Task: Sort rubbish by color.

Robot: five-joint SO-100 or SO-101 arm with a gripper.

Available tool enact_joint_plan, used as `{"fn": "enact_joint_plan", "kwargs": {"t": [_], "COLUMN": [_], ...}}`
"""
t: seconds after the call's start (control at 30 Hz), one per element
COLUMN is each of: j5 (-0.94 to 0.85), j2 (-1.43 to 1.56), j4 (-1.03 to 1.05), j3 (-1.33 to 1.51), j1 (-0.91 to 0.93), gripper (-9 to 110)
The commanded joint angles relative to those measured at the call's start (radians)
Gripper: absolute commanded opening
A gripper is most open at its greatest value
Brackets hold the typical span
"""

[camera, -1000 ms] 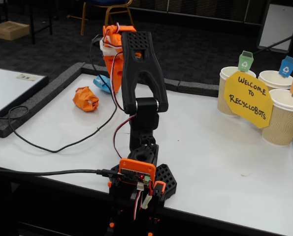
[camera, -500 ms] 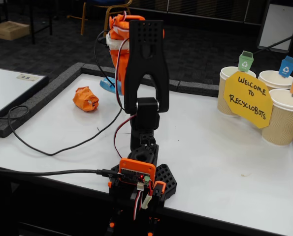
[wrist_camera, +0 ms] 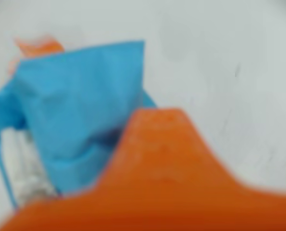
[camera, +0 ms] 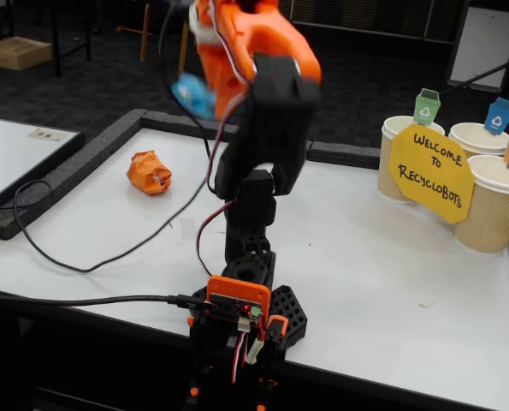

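Arm [camera: 263, 111] raised and motion-blurred, gripper [camera: 204, 86] apparently clamped shut

A light blue paper ball [wrist_camera: 70, 120] with white tape is shown beside the orange gripper [camera: 204, 81]. An orange paper ball [camera: 149, 172] is seen on the white table [camera: 382, 257]. Beige cups [camera: 498, 205] are tagged green, blue, orange.

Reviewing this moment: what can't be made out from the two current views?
- Gripper: motion-blurred in the fixed view; the wrist view shows only one out-of-focus orange finger, so its grip on the blue paper ball is not clear.
- Green paper ball: in neither view.
- Orange paper ball: just a blurred sliver in the wrist view, behind the blue one, though clear in the fixed view.
- Cups: partly covered by the yellow sign; their insides are not visible.
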Motion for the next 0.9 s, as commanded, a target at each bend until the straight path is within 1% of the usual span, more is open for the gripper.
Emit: {"fn": "enact_joint_plan", "kwargs": {"t": [0.0, 0.43, 0.87], "j5": [-0.018, -0.018, -0.018], "j2": [0.281, 0.509, 0.624], "j4": [0.057, 0.202, 0.218], "j3": [-0.037, -0.11, -0.137], "j1": [-0.029, -0.029, 0.095], "gripper": [0, 0, 0]}}
